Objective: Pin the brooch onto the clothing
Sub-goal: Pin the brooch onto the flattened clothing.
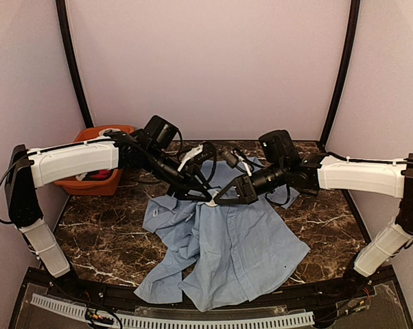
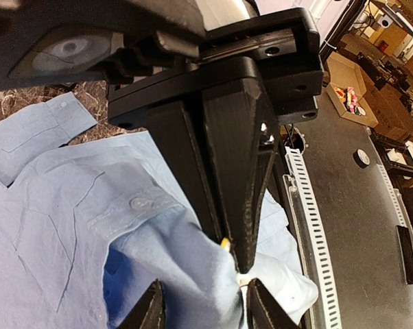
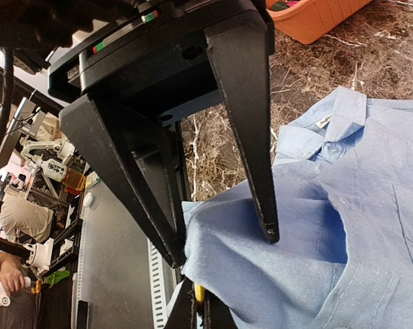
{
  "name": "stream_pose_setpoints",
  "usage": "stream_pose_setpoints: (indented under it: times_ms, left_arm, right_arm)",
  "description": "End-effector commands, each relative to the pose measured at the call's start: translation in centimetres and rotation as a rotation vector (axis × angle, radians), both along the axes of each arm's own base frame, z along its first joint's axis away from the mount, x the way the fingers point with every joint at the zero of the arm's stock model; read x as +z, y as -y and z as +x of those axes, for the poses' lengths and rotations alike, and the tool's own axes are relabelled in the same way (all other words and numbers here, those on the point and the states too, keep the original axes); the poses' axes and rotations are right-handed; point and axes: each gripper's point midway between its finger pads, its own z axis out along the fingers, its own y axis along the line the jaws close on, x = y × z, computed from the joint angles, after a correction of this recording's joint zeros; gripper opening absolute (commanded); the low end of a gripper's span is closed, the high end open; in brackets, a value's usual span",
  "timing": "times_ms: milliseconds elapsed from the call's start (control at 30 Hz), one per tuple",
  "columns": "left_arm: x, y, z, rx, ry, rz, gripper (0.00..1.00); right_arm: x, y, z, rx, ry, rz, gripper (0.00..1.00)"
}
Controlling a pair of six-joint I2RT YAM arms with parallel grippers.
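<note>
Your right gripper (image 3: 196,305) sits pinched shut on a small yellow piece, likely the brooch (image 3: 199,293), at a raised fold of the light blue shirt (image 1: 241,247) on the table (image 1: 90,233); your left gripper (image 3: 223,248) is closing on that fold; pinning looks begun, not yet fastened.

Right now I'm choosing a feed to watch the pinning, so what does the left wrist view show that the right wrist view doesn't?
Left wrist only: a sleeve cuff lying flat. Right wrist only: the collar label and the orange bin. Both: a raised fold of the light blue shirt between the fingers of the left tool, and the shut right tool holding a small yellow piece next to it.
</note>
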Motion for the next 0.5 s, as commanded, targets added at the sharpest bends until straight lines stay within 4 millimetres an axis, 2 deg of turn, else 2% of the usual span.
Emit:
stream_pose_setpoints:
  times_ms: [0, 467]
  left_arm:
    - [0.25, 0.16, 0.03, -0.003, 0.011, 0.011, 0.4]
    - [-0.39, 0.12, 0.73, 0.042, 0.025, 0.054, 0.38]
  right_arm:
    - [1.65, -0.64, -0.15, 0.029, 0.038, 0.041, 0.0]
    - [1.9, -0.64, -0.18, 0.031, 0.044, 0.04, 0.0]
